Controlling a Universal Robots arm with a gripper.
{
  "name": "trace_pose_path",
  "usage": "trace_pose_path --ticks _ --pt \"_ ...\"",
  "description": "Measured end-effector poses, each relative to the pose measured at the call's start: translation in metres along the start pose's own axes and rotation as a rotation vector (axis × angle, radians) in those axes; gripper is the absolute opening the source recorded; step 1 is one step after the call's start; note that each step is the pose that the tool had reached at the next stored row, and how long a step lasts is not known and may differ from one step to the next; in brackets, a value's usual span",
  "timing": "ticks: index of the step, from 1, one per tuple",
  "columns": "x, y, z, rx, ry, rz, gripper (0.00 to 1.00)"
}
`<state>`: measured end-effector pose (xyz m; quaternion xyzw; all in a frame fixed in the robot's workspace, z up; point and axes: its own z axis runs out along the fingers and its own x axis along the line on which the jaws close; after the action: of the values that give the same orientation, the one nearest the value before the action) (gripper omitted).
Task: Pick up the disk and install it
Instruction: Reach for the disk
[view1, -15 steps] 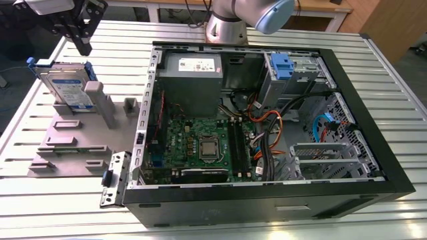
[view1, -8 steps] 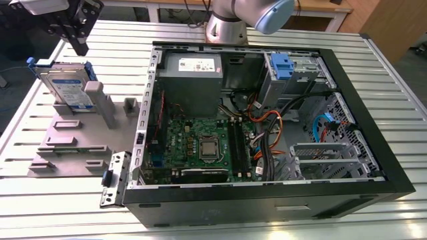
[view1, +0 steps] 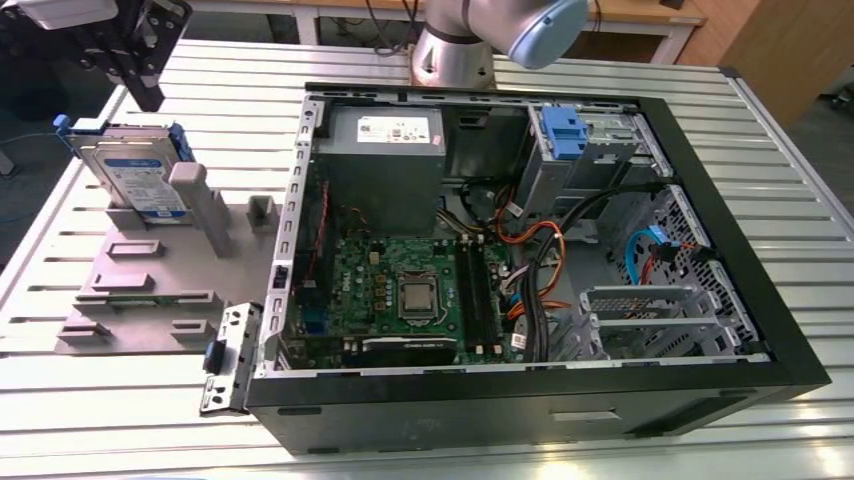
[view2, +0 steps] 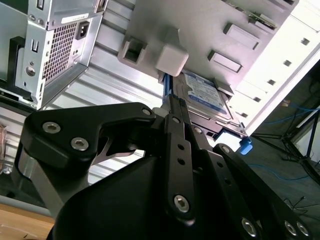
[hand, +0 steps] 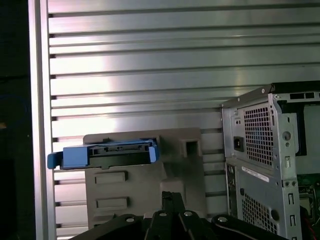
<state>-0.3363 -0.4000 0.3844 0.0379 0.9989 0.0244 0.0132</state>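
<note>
In the exterior view, the disk (view1: 134, 178) is seen standing on edge in the grey stand (view1: 147, 290) on the slatted worktop (view1: 54, 400), to the exterior view's left of the open computer case (view1: 534, 390). The end effector (view1: 144, 98) is held above the disk and apart from it, with nothing carried. The step in hand is judged to be the approach for the pick-up, with the installing not begun. In the second wrist view, the fingers of the end effector (view2: 172, 101) are seen pressed together and empty, aimed toward the labelled face of the disk (view2: 207, 92). The disk is lodged beside an upright post (view2: 171, 59) of the stand, with its blue tab (view2: 245, 145) jutting at the far end. In the first wrist view, the disk (hand: 107, 154) is presented edge-on, its blue bracket turned to the camera, with the end effector (hand: 172, 196) near it but clear. For the grasp to be made well, it is judged that the fingers would have to be spread wider than the disk's thickness, centred over its upper edge and kept square to its faces. The post and the tab should be cleared, so that the disk is drawn straight out of its slot rather than levered against the stand.
</note>
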Motion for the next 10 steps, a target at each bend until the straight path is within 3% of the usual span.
trace_pose_path --ticks 10 --pt "0.0139 -0.0011 0.0006 0.0 0.0 0.0 0.11"
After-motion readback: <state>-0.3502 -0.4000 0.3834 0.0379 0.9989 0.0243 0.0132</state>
